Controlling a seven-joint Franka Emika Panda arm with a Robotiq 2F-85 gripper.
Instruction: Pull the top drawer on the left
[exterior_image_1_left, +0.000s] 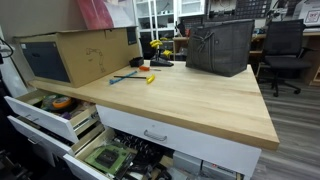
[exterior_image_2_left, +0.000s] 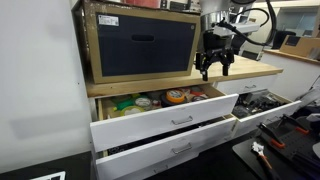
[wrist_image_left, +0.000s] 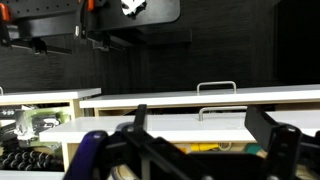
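Note:
The top drawer (exterior_image_2_left: 150, 128) stands pulled out from under the wooden tabletop, with a white front and a small silver handle (exterior_image_2_left: 182, 120). An orange item (exterior_image_2_left: 176, 97) lies in its pale interior. It also shows in an exterior view (exterior_image_1_left: 35, 116) at the table's left end. My black gripper (exterior_image_2_left: 215, 68) hangs open and empty just above the drawer's far end, by the table edge. In the wrist view my fingers (wrist_image_left: 200, 128) are spread wide, with a white drawer front (wrist_image_left: 170, 130), its handle (wrist_image_left: 215, 110) and yellowish contents between them.
A cardboard box (exterior_image_2_left: 140, 45) sits on the table over the drawers. Lower drawers with green circuit boards (exterior_image_1_left: 105, 158) are also open. A wider drawer front (exterior_image_1_left: 155, 133) stays shut. A black bag (exterior_image_1_left: 220, 45) and small tools (exterior_image_1_left: 135, 77) lie on the tabletop.

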